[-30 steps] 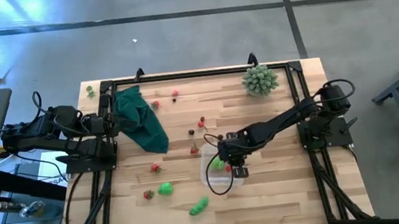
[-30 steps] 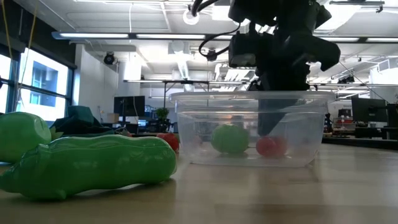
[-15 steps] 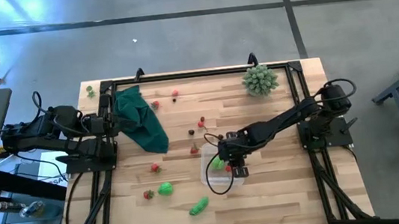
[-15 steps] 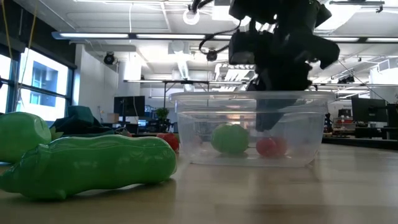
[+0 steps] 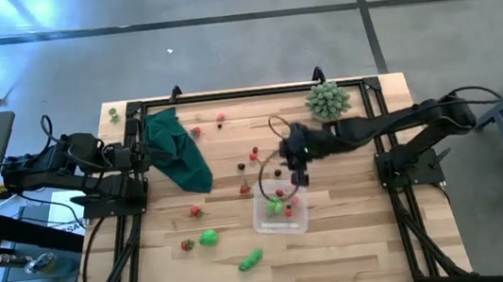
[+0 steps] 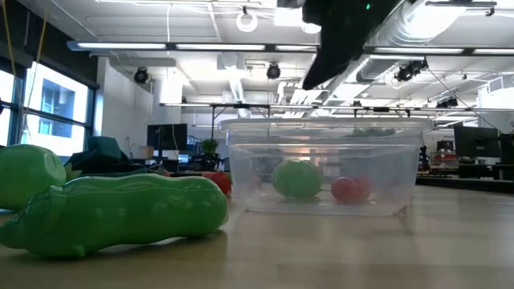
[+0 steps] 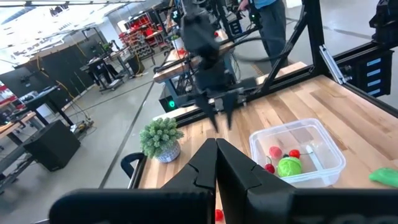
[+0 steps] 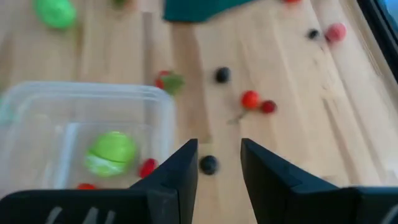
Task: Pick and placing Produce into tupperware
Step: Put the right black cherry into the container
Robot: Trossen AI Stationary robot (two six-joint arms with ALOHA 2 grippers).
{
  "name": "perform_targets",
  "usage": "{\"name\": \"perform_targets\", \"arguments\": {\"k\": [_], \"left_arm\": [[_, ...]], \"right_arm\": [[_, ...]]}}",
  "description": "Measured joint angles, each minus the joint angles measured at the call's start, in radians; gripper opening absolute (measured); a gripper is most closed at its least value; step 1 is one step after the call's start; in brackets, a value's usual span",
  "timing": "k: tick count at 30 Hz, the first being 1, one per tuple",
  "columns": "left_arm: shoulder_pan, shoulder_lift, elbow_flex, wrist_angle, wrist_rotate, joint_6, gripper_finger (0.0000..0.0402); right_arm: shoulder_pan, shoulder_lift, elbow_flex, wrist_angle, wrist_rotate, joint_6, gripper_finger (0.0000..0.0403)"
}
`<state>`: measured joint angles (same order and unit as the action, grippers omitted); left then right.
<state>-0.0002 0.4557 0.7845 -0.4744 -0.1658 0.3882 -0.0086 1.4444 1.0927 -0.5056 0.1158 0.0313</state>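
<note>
The clear tupperware (image 5: 279,212) stands on the wooden table and holds a green round piece (image 8: 111,153) and small red pieces (image 8: 148,167). My right gripper (image 5: 300,179) hangs open and tilted downward above the table, just past the tupperware's far right corner (image 8: 163,99); nothing is between its fingers. A dark berry (image 8: 208,164) lies on the table below them. More produce is scattered about: red cherries (image 8: 250,98), a strawberry (image 5: 195,210), a green pod (image 5: 251,259) and a green ball (image 5: 208,237). My left gripper (image 7: 216,155) waits shut at the table's left edge.
A dark green cloth (image 5: 177,149) lies at the far left. The pale green spiky plant (image 5: 327,100) stands at the far right. A black frame (image 5: 227,95) runs round the table. Bare wood lies to the right of the tupperware (image 6: 321,164).
My right gripper has risen out of the tupperware and gone toward the table's far edge, tipping less steeply downward. The green and red pieces lie in the tupperware as before.
</note>
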Motion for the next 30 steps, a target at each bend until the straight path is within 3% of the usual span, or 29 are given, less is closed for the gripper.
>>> {"name": "perform_targets", "arguments": {"k": [8, 14, 20, 30], "left_arm": [[0.0, 0.0, 0.0, 0.0, 0.0, 0.0, 0.0001], [0.0, 0.0, 0.0, 0.0, 0.0, 0.0, 0.0001], [0.0, 0.0, 0.0, 0.0, 0.0, 0.0, 0.0001], [0.0, 0.0, 0.0, 0.0, 0.0, 0.0, 0.0001]], "right_arm": [[-0.185, 0.113, 0.0, 0.016, -0.166, -0.128, 0.0114], [-0.214, 0.264, 0.0, 0.056, -0.358, -0.168, 0.0114], [-0.214, 0.35, 0.0, 0.067, -0.378, -0.171, 0.0114], [-0.175, 0.356, 0.0, 0.042, -0.411, -0.198, 0.0114]]}}
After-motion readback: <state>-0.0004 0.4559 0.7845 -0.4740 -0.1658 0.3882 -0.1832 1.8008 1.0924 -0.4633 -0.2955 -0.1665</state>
